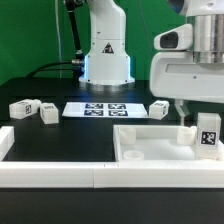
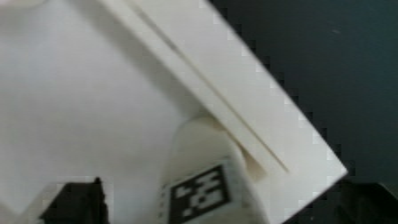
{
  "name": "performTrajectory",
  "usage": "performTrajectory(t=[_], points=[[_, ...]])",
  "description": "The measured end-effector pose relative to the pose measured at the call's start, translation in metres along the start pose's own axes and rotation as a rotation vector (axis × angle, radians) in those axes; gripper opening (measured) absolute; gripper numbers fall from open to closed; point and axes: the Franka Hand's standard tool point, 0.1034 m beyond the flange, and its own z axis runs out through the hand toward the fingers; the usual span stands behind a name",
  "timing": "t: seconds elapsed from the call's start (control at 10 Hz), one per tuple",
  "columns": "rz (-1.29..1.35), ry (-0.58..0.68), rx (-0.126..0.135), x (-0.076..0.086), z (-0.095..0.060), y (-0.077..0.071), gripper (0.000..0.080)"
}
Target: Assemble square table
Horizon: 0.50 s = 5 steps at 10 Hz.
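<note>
Exterior view: my fingers (image 1: 196, 118) stand apart above the square tabletop (image 1: 150, 143), which lies on the black counter (image 1: 60, 135) against the front rail; a tagged leg (image 1: 208, 133) stands upright by them. Wrist view: the tabletop's rim (image 2: 222, 85) and the tagged leg (image 2: 201, 180) fill the picture.

low exterior view facing arm, close wrist view, both showing tabletop (image 1: 150, 142)
</note>
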Motion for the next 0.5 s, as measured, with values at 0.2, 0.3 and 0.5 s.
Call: performTrajectory(t=[0.2,0.3,0.5], points=[[-0.223,0.013,-0.005,0.011,0.0,0.008,0.0649],[-0.299,0.023,-0.007,0.014,-0.001,0.001,0.0649],[-0.355,0.037,0.0,0.019,-0.006,-0.007,0.0649]])
